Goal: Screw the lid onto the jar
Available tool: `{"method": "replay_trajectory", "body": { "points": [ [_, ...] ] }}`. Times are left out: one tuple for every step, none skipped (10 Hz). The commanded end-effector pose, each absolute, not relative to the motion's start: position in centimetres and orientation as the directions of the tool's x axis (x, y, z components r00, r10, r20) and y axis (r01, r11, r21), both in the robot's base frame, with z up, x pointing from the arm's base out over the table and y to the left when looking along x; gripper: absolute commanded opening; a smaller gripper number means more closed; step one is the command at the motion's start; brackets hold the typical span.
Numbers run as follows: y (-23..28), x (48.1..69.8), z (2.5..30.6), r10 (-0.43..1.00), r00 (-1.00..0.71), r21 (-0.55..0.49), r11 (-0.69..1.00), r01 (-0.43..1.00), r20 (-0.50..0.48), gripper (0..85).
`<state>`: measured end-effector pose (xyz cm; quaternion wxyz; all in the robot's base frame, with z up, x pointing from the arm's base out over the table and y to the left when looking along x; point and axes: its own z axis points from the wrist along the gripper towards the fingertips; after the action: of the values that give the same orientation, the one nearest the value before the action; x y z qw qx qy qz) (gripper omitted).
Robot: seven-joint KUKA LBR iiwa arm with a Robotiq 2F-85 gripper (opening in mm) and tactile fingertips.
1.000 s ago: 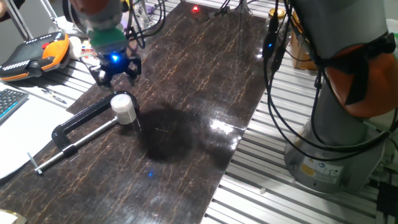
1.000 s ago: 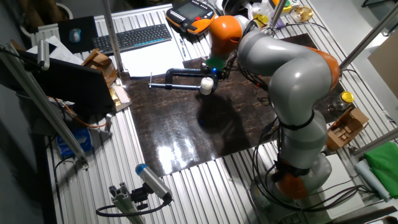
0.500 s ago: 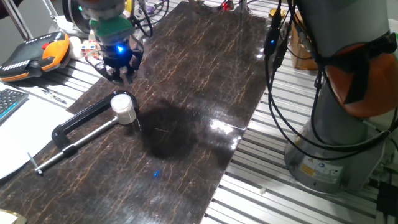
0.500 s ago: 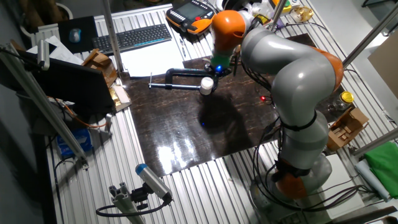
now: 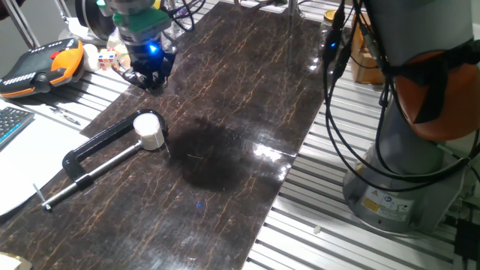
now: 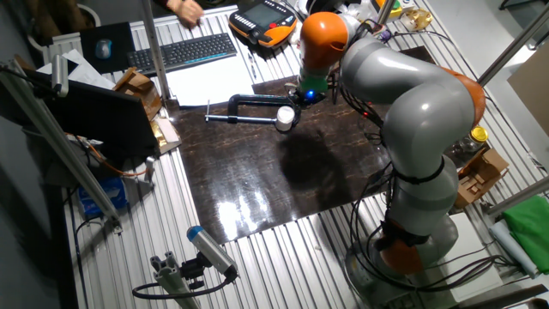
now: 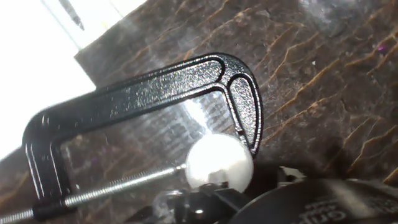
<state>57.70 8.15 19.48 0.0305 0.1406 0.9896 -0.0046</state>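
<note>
The small whitish jar [image 5: 152, 139] stands on the dark marbled board, held in the black C-clamp [image 5: 96, 147]. The pale round lid [image 5: 146, 121] sits on top of it. Jar and lid also show in the other fixed view [image 6: 285, 117], and the hand view shows the lid's top [image 7: 219, 163] from above beside the clamp [image 7: 143, 93]. My gripper [image 5: 151, 77] hangs above the board beyond the jar, apart from it. Its fingers look spread and hold nothing.
An orange teach pendant [image 5: 37, 64] lies at the far left and white paper [image 5: 19, 161] lies left of the clamp. A keyboard [image 6: 184, 51] lies between them. The robot base [image 5: 405, 187] stands at the right. A clear jar with a gold lid [image 6: 474, 137] stands off the board.
My gripper has moved up and away from the jar toward the far end of the board. The jar, lid and clamp have stayed in place.
</note>
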Motion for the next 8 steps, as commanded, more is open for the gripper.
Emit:
{"method": "replay_trajectory", "body": {
  "points": [
    [8.17,57.51,19.58,0.206,-0.977,0.0,0.979,0.206,-0.058,0.7],
    [8.17,57.31,19.7,0.195,-0.979,-0.005,0.981,0.196,-0.061,0.7],
    [8.08,57.23,19.76,0.18,-0.982,-0.006,0.984,0.181,-0.059,0.7],
    [7.95,57.22,19.79,0.165,-0.985,-0.001,0.986,0.166,-0.055,0.7],
    [7.94,57.21,19.8,0.159,-0.986,0.003,0.987,0.16,-0.054,0.7],
    [7.99,57.23,19.79,0.155,-0.986,0.002,0.988,0.155,-0.054,0.7],
    [8.0,57.25,19.78,0.153,-0.987,0.003,0.988,0.154,-0.056,0.7],
    [8.01,57.28,19.77,0.152,-0.987,0.001,0.988,0.152,-0.058,0.7]
  ]
}}
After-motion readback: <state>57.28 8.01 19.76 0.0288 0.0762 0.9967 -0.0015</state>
